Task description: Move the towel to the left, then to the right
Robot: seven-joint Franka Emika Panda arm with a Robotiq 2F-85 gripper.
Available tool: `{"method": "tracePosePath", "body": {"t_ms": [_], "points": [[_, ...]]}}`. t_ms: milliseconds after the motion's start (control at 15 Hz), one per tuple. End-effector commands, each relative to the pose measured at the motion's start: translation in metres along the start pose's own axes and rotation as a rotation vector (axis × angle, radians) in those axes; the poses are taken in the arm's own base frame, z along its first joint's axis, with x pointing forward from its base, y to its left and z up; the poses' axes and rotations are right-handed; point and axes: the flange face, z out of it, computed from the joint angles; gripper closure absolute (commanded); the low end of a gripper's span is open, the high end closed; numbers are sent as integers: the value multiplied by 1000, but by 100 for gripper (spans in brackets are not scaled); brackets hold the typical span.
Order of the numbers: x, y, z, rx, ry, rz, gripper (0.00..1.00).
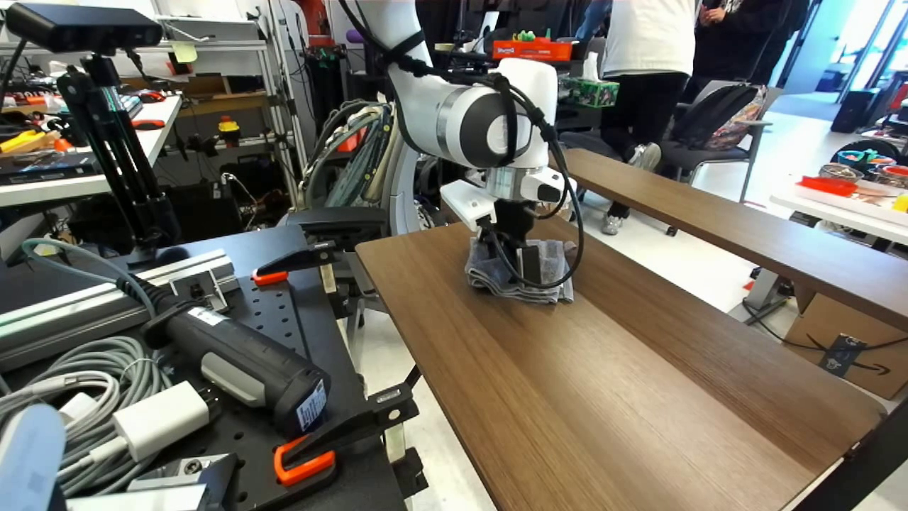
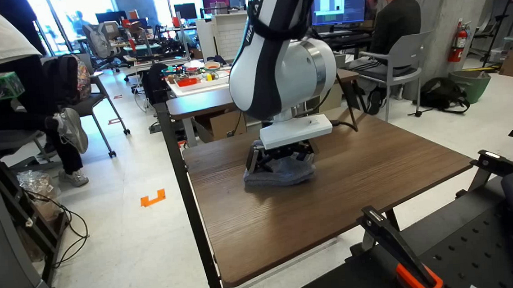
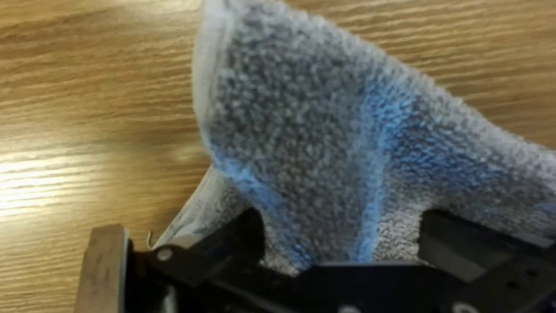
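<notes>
The towel is a grey folded cloth lying on the brown wooden table. It shows in both exterior views, with layered edges and a rumpled top. In the wrist view the towel fills the middle, with bluish light on its folds. My gripper is low over the towel, pointing down, its fingers spread apart on either side of the cloth's upper part. In the wrist view the gripper has towel fabric between its parted fingers. The fingertips' contact with the cloth is partly hidden.
The wooden table extends toward the camera. A black side table with clamps, a dark handheld tool and coiled cables stands beside it, across a gap. A long wooden bench runs along the far side. An office chair stands behind.
</notes>
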Motion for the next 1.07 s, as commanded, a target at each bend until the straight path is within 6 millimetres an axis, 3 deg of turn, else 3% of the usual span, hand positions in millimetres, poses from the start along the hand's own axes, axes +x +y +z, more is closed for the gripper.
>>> {"method": "tracePosePath", "body": {"t_ms": [0, 467, 733, 1000], "points": [[-21, -12, -6, -4, -38, -8, 0], [-62, -18, -84, 16, 19, -38, 0], [-62, -13, -118, 66, 59, -32, 0], [-53, -9, -132, 107, 67, -26, 0]]}}
